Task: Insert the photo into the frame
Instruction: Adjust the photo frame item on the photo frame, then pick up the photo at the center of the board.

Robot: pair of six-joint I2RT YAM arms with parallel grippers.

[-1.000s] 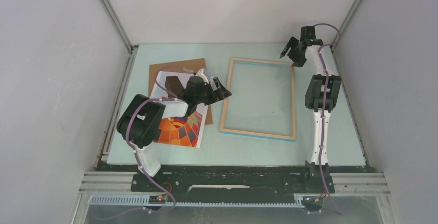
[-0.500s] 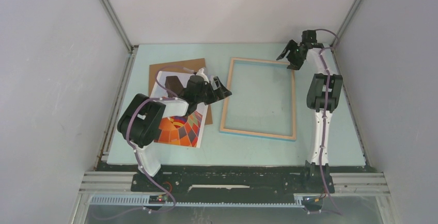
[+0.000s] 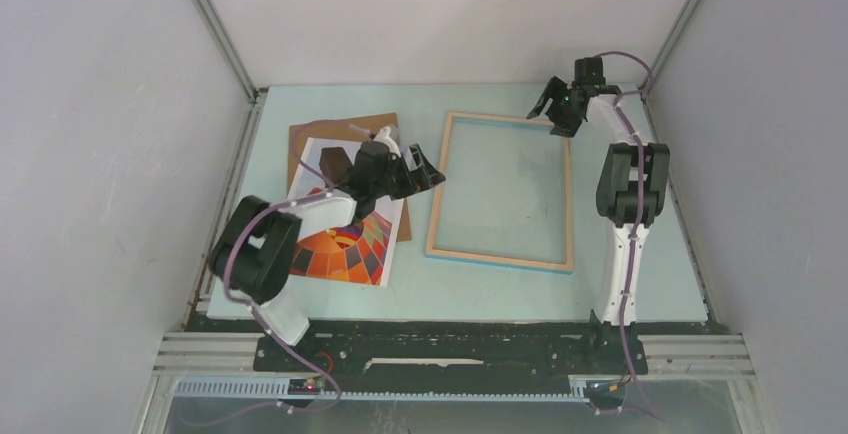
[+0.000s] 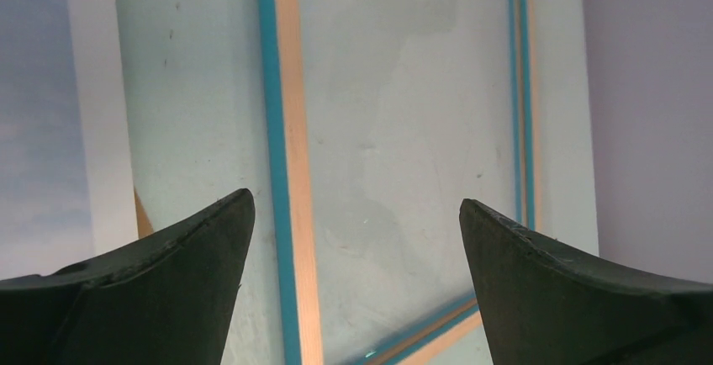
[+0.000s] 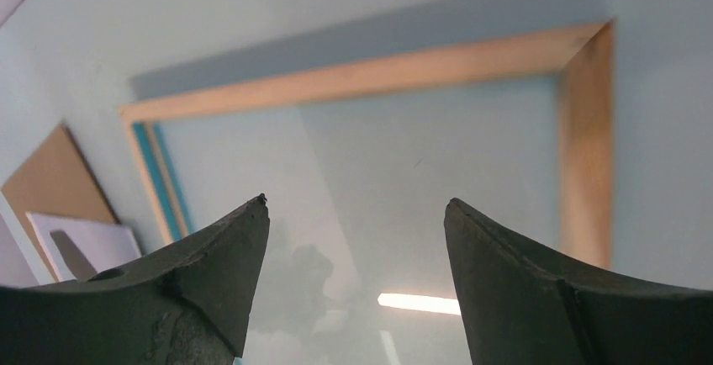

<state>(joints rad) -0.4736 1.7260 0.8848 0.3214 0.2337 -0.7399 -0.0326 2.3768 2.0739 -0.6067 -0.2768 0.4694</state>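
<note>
The frame [image 3: 437,194] lies flat mid-table, light wood side up, blue at its edges, with glass in it. It also shows in the left wrist view [image 4: 292,129] and the right wrist view [image 5: 378,71]. The photo [image 3: 345,249] lies left of the frame, partly under my left arm, its orange and red balloon showing. My left gripper [image 3: 432,173] is open and empty over the gap between photo and frame, beside the frame's left rail. My right gripper [image 3: 548,111] is open and empty above the frame's far right corner.
A plain brown backing board [image 3: 335,134] lies under the photo's far end, near the left wall; it also shows in the right wrist view [image 5: 55,176]. Grey enclosure walls stand on three sides. A black rail [image 3: 450,349] runs along the table's near edge.
My right gripper has moved left, from beyond the frame's far right corner to over it. My left arm has risen slightly; its gripper stays by the frame's left rail.
</note>
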